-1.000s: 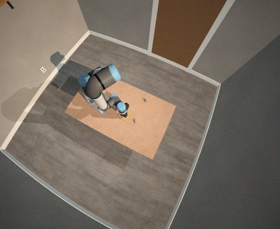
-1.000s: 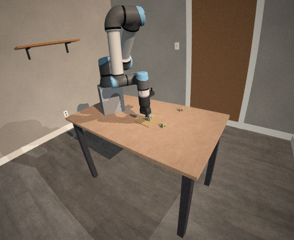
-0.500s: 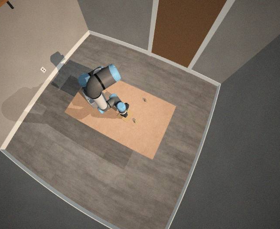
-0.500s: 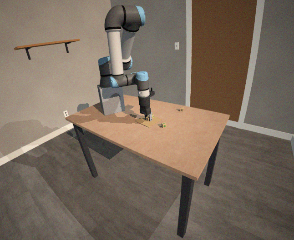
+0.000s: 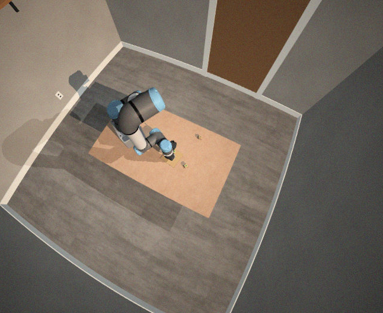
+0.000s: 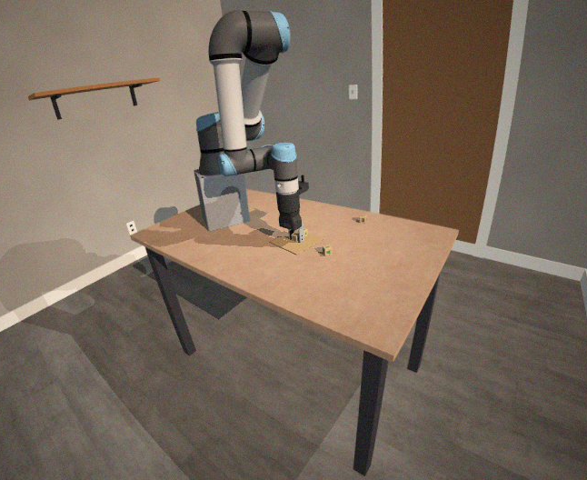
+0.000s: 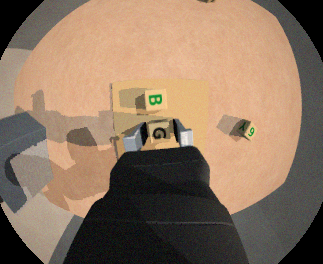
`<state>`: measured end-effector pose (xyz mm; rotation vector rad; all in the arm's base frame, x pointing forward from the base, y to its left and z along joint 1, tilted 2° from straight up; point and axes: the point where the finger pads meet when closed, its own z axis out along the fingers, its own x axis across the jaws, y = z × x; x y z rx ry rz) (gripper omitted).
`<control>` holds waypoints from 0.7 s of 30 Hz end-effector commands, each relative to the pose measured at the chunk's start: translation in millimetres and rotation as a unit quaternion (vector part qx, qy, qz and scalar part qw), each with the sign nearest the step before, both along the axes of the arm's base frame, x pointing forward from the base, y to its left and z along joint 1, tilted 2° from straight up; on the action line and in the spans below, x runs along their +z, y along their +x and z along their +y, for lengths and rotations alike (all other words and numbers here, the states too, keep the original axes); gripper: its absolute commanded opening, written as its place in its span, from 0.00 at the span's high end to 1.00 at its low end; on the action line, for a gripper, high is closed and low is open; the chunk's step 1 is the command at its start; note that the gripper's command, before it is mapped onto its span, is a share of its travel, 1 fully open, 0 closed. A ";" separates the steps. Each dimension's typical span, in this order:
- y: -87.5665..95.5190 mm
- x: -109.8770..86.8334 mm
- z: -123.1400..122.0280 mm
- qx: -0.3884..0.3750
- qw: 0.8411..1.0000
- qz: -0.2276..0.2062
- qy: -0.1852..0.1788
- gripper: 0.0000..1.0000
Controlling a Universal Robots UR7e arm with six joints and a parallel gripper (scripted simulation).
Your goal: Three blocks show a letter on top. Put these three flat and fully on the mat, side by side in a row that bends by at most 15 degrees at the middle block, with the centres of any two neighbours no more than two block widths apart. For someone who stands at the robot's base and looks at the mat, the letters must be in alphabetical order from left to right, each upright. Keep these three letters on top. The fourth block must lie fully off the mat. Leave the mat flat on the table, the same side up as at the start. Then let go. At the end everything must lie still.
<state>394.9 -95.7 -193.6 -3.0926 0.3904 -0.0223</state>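
Fingers first: from my seat the gripper (image 5: 171, 157) (image 6: 295, 236) (image 7: 160, 128) is parted, with slivers of daylight on both sides of the G block (image 6: 294, 236) (image 7: 159, 133), so I judge it let go and set on the mat (image 5: 174, 164) (image 6: 296, 249) (image 7: 191, 95). The B block (image 6: 305, 233) (image 7: 155, 100) is on the mat beside it, a small gap between them, both letters looking upright from the base. My main worry is the way out: if I rise at a slant or twist the wrist, a pad could catch G and drag it askew, bending the row or shoving it into B. Opening much wider before lifting adds little and could scrape something hidden under the gripper's body. Next, the block showing a Y and a 6 or 9 (image 5: 185, 165) (image 6: 326, 250) (image 7: 247, 130) sits off the mat, turned askew; its Y seems to be on a side, so taking it for the third letter could be the costly mistake. The far block (image 5: 199, 137) (image 6: 363, 219) (image 7: 206, 1) is well apart on the table, its top unreadable to me; I'd want that letter before choosing its slot, since a wrong guess breaks the order.
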 end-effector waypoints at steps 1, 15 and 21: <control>0.4 2.5 -0.3 0.000 1.000 -0.001 0.000 0.21; -0.2 35.2 -1.0 0.000 1.000 -0.001 0.000 0.21; -0.7 59.3 -1.5 0.000 1.000 -0.001 0.000 0.21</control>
